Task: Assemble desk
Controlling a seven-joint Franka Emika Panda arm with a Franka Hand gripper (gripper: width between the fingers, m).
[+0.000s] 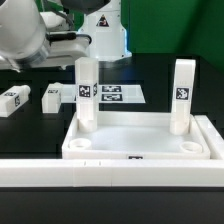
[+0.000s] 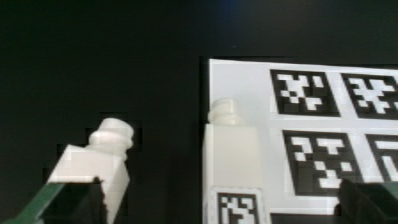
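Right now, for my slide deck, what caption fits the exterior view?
Two legs stand upright at the tabletop's far corners; two more lie loose beside it.

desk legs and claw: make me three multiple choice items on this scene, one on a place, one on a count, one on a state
1. Where on the tabletop do the upright legs stand?
A. its two corners farthest from the exterior camera
B. its two nearest corners
C. its middle

2. How many loose legs lie on the black table?
A. one
B. two
C. four

3. How is the claw?
A. shut on a leg
B. shut on the tabletop
C. open

Answers:
1 A: both rise from the far corners, while the near sockets are empty.
2 B: two lie flat at the exterior view's left.
3 C: the wrist view shows its fingers spread wide, clamping nothing.
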